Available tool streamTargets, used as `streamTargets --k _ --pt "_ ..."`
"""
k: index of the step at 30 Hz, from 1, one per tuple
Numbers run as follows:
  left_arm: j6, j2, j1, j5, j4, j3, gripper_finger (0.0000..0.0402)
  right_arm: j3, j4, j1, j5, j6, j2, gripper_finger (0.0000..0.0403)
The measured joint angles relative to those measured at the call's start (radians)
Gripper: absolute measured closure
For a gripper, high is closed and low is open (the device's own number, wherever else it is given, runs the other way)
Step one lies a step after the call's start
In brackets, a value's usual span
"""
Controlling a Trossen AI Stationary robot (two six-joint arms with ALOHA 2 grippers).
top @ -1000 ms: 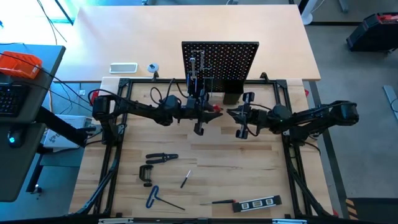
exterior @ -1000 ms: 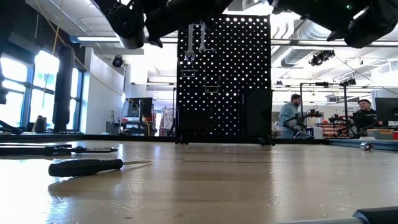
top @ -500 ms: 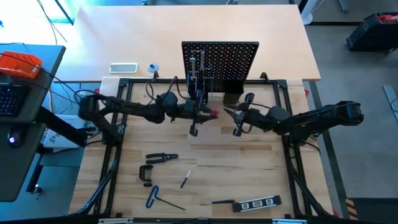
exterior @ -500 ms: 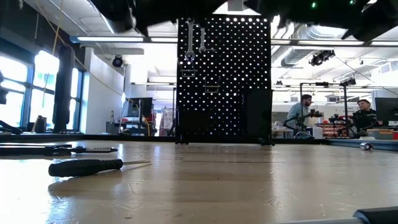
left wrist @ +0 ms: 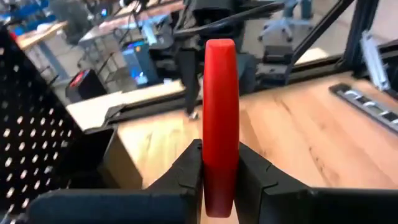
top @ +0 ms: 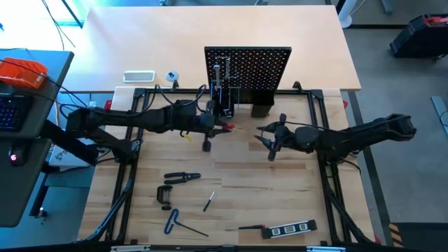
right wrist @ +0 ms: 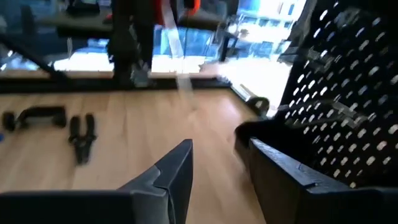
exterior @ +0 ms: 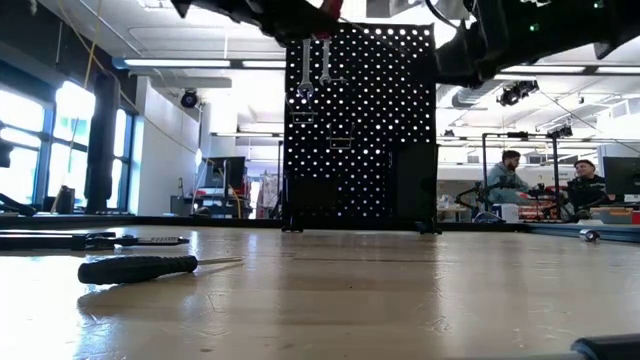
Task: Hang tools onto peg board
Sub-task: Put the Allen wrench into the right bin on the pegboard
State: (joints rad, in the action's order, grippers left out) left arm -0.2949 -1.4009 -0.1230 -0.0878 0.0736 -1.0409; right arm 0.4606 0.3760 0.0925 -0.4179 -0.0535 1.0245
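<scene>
The peg board (top: 248, 68) stands upright at the table's far middle, with two silver wrenches (exterior: 305, 68) hanging near its top left. My left gripper (top: 220, 128) hovers just in front of it, shut on a red tool (left wrist: 220, 93). My right gripper (top: 264, 137) hangs open to its right with nothing between its fingers (right wrist: 177, 168). Lying flat near the front edge are pliers (top: 182, 178), a C-clamp (top: 165, 196), a blue-handled hex key (top: 175, 222), a small screwdriver (top: 208, 202) and a level (top: 289, 229). My left gripper pinches the red tool between its two fingers (left wrist: 189, 165), one on each of its side faces (left wrist: 219, 155). The fingers come nearly level from the table's left. The red part sticks out past the fingertips toward my right arm, lifted clear of the table (top: 280, 178).
Black holder boxes (top: 260, 105) sit at the peg board's base. A black frame (top: 133, 168) runs round the work area. A white tray (top: 138, 76) lies beyond it at the far left. Bare wood lies between the grippers and the loose tools. People sit in the room behind.
My left gripper has drawn back toward the table's left edge with the red tool, sinking a little and tipping up from a downward slant to nearly level. My right gripper has sunk a good way, almost straight down, and has likewise tipped up to nearly level.
</scene>
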Motion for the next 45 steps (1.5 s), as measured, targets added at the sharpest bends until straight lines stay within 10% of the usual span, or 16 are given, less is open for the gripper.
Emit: streamTargets --k 10,24,45 --pt "0.001 -0.052 0.003 0.017 -0.224 -0.041 0.0361 0.199 -0.139 0.041 -0.011 -0.041 0.055 0.0254" --pt "-0.030 -0.181 0.037 0.091 -0.491 -0.213 0.0361 0.690 -0.630 0.038 -0.056 -0.032 0.441 0.0253" --pt "-0.050 -0.183 0.061 0.127 -0.486 -0.218 0.0361 0.732 -0.650 0.016 0.027 -0.014 0.489 0.0317"
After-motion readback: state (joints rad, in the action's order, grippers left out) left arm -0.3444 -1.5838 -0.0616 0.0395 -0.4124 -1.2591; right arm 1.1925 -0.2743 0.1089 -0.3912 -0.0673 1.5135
